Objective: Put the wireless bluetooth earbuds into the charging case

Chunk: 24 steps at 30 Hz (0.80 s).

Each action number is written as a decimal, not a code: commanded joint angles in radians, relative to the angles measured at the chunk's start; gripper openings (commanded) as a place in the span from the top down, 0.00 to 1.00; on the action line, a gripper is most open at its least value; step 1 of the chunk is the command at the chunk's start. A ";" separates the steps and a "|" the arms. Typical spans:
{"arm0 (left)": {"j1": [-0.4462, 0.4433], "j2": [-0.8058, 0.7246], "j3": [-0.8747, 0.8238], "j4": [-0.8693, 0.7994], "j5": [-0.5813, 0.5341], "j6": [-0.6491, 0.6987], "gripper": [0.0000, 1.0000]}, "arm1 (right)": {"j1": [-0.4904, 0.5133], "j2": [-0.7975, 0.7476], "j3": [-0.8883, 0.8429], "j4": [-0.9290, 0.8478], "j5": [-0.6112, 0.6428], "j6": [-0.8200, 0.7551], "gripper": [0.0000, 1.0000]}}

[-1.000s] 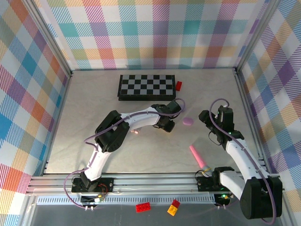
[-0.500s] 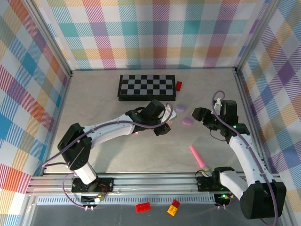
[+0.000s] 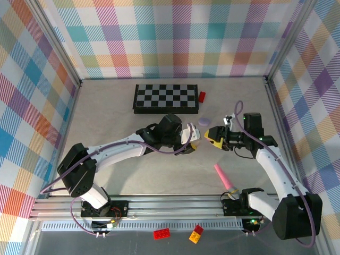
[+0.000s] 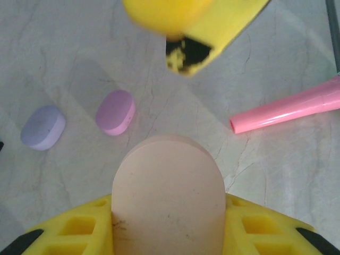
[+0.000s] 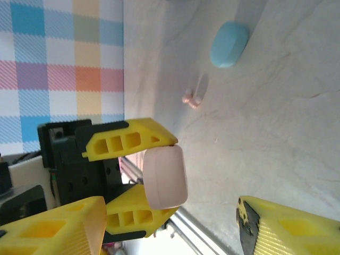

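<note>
The earbuds (image 5: 191,99) are a tiny pink pair, apparently two lying together on the pale tabletop (image 5: 276,122) in the upper middle of the right wrist view, just below a blue oval case (image 5: 229,43) and well apart from both pincers. They are probably very light, hard and smooth. Being rounded, they are likely to roll away or flick out of a hasty squeeze. The safest hold looks to be low across the wider body of one bud, with a gentle closing.

Lower in that view the left pincer (image 3: 190,144) is clamped on a peach oval case (image 5: 166,179), held clear of the tabletop; no open lid shows on it. The right pincer (image 3: 212,137) faces it from just beside, its yellow fingers (image 5: 58,228) wide apart with nothing gripped.

In the left wrist view a lilac case (image 4: 43,126) and a pinker case (image 4: 116,111) lie side by side at the left, and a pink stick (image 4: 287,111) lies at the right. At the top centre of the overhead view, a chessboard (image 3: 166,98) lies with a red brick (image 3: 202,96) at its right end.
</note>
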State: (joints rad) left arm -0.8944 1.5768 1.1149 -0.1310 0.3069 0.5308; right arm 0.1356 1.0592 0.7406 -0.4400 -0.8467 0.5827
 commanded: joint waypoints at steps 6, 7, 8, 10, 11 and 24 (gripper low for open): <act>-0.003 -0.048 -0.018 0.048 0.054 0.050 0.65 | 0.087 0.050 0.014 0.077 -0.046 0.007 0.40; -0.002 -0.049 -0.018 0.047 0.055 0.050 0.65 | 0.092 0.054 0.014 0.081 -0.045 0.008 0.41; -0.002 -0.051 -0.018 0.049 0.057 0.049 0.65 | 0.096 0.060 0.013 0.085 -0.042 0.010 0.44; -0.001 -0.055 -0.021 0.051 0.061 0.049 0.65 | 0.101 0.071 0.013 0.093 -0.041 0.013 0.49; -0.001 -0.057 -0.021 0.053 0.063 0.049 0.65 | 0.105 0.077 0.014 0.098 -0.042 0.013 0.51; -0.002 -0.067 -0.032 0.074 0.052 0.033 0.64 | 0.132 0.101 0.023 0.118 -0.026 0.011 0.72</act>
State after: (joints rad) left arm -0.8944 1.5589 1.0954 -0.0998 0.3386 0.5583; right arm 0.2626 1.1633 0.7414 -0.3309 -0.8776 0.5953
